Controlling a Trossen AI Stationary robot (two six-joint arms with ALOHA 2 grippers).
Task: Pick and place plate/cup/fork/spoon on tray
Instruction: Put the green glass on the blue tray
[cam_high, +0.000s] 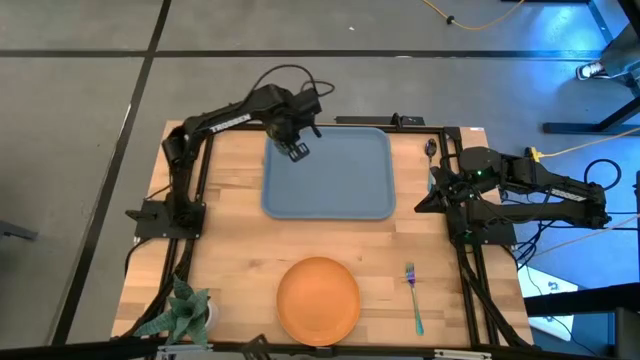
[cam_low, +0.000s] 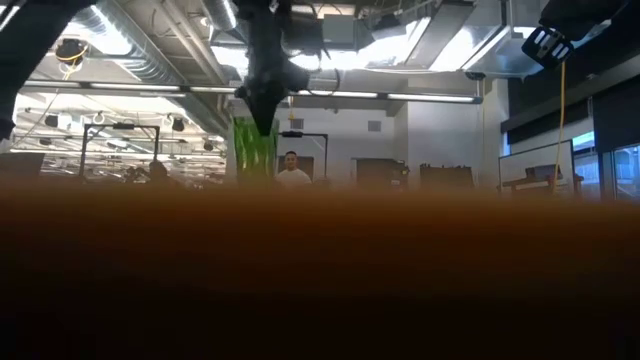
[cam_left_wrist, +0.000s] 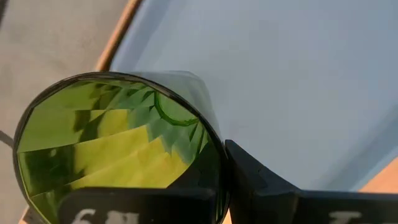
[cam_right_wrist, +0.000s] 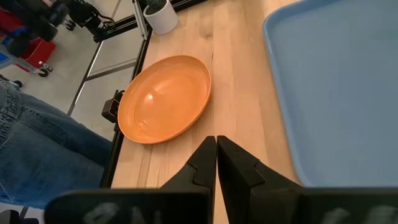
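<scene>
The green cup (cam_left_wrist: 118, 143) is in my left gripper (cam_high: 297, 150), over the far left corner of the light-blue tray (cam_high: 335, 180). In the low view the cup (cam_low: 254, 150) hangs below the gripper. The orange plate (cam_high: 318, 300) lies on the table near the front edge, and the fork (cam_high: 413, 298) lies to its right. The spoon (cam_high: 431, 148) lies beside the tray's far right corner. My right gripper (cam_right_wrist: 216, 149) is shut and empty, at the table's right side next to the tray. My left gripper holds the cup by its wall at the rim (cam_left_wrist: 219, 163), one finger inside the cup and one finger (cam_left_wrist: 255, 180) outside. The fingers come from above, pointing down. The cup is upright below them. Whether its base touches the tray, I cannot tell.
A potted green plant (cam_high: 182, 312) stands at the front left corner. A person in jeans (cam_right_wrist: 37, 143) stands by the table's front edge. The plate's rim fills the lower half of the low view (cam_low: 320, 280).
</scene>
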